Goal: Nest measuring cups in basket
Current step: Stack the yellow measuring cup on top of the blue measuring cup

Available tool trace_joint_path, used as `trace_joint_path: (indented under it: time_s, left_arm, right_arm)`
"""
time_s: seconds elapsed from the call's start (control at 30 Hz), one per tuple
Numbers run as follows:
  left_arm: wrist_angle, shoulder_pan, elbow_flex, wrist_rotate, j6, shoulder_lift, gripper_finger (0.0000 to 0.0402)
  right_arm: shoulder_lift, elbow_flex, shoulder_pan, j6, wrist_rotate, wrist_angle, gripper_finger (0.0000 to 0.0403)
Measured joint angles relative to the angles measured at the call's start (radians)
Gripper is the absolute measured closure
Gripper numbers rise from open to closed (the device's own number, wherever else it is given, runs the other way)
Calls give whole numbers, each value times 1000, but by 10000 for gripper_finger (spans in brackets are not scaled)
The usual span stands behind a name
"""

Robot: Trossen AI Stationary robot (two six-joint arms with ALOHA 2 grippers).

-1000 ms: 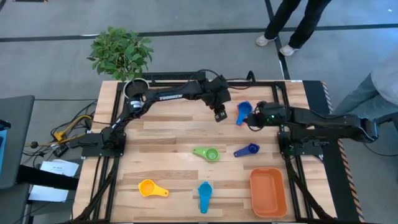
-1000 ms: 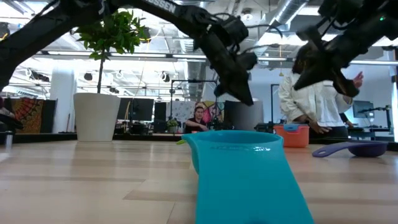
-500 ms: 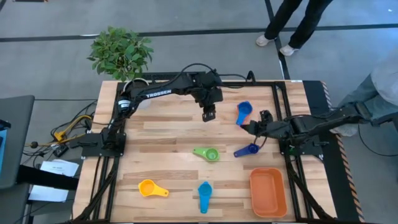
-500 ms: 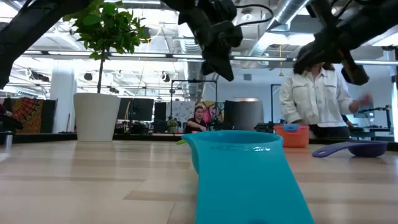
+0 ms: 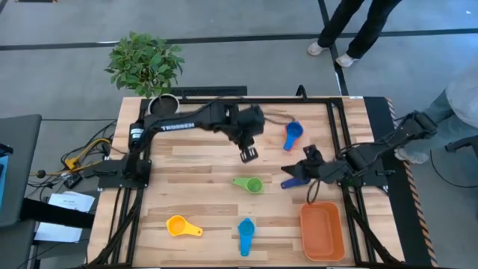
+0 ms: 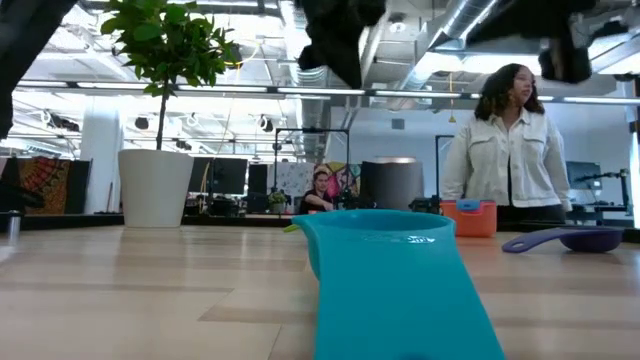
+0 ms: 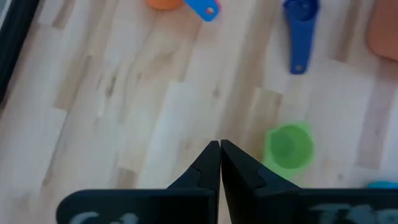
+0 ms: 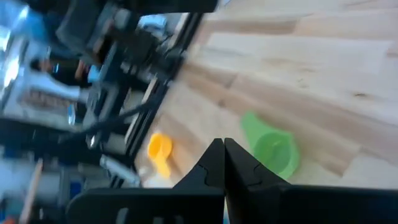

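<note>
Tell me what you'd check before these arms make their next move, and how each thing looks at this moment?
1. Basket free to take cups: ok, nothing in it.
2. Cups within reach on the table: ok; green cup, yellow cup and light blue cup lie apart.
3. Left gripper ready to grasp: not ok, shut and holding nothing.
4. Right gripper ready: not ok, shut, over the dark blue cup.
5. All seven cups visible: not ok, the blue one partly hides what is under it.

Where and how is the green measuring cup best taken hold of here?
Probably by its flat handle. The green measuring cup lies open side up on the table, handle towards the left arm's side, nothing touching it. Come from straight above, fingers across the handle's width; the bowl rim is a second choice.
</note>
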Motion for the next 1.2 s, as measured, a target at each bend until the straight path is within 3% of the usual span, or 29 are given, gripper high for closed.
trace_joint_path:
  time_s: [0.17, 0.3, 0.6, 0.77, 1.0, 1.2]
  left_arm:
    - [-18, -134, -7, -52, -123, 6, 401]
    - [-37, -255, -81, -105, -248, 11, 401]
    - [-112, -455, -265, -167, -570, -47, 401]
    - [-49, -517, -497, -206, -702, -212, 401]
    - [193, -578, -922, -178, -892, -525, 401]
    - [210, -698, -1106, -171, -1066, -683, 390]
  right_arm:
    - [68, 89, 101, -71, 23, 2, 391]
    - [123, 125, 166, -98, 49, 4, 385]
    - [227, 127, 192, -97, 46, 102, 375]
    - [252, 127, 168, -98, 26, 152, 362]
    - [246, 127, 99, -98, -7, 151, 339]
    - [210, 127, 46, -121, -7, 126, 322]
